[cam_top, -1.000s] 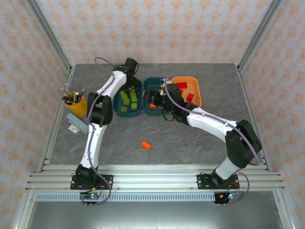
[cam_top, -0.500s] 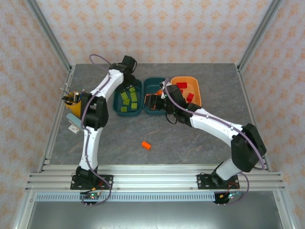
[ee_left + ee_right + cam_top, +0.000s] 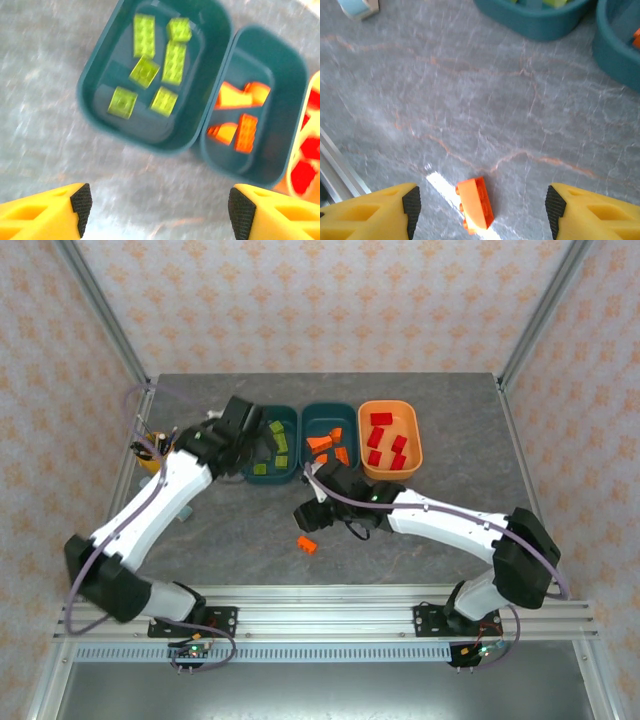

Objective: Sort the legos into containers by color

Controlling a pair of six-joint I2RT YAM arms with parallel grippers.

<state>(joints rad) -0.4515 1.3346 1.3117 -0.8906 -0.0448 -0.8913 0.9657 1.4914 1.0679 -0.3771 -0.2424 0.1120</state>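
Three trays stand in a row at the back. The left teal tray [image 3: 270, 445] [image 3: 150, 131] holds several yellow-green legos [image 3: 144, 36]. The middle teal tray [image 3: 328, 440] [image 3: 282, 75] holds orange legos [image 3: 246, 132], and the orange tray [image 3: 390, 437] holds red ones [image 3: 381, 420]. One orange lego [image 3: 307, 544] [image 3: 476, 204] lies loose on the table. My right gripper [image 3: 308, 515] [image 3: 482, 210] hangs open over it, a finger on each side and not touching it. My left gripper [image 3: 256, 450] [image 3: 160, 210] is open and empty, just in front of the left teal tray.
A yellow pen cup [image 3: 150, 452] stands at the table's left edge, partly behind my left arm. A light blue object [image 3: 357, 7] lies on the table to the left. The aluminium rail [image 3: 320, 620] runs along the near edge.
My left arm has swung back from over the left teal tray and its jaws have opened. My right gripper has come from the middle teal tray to over the loose orange lego.
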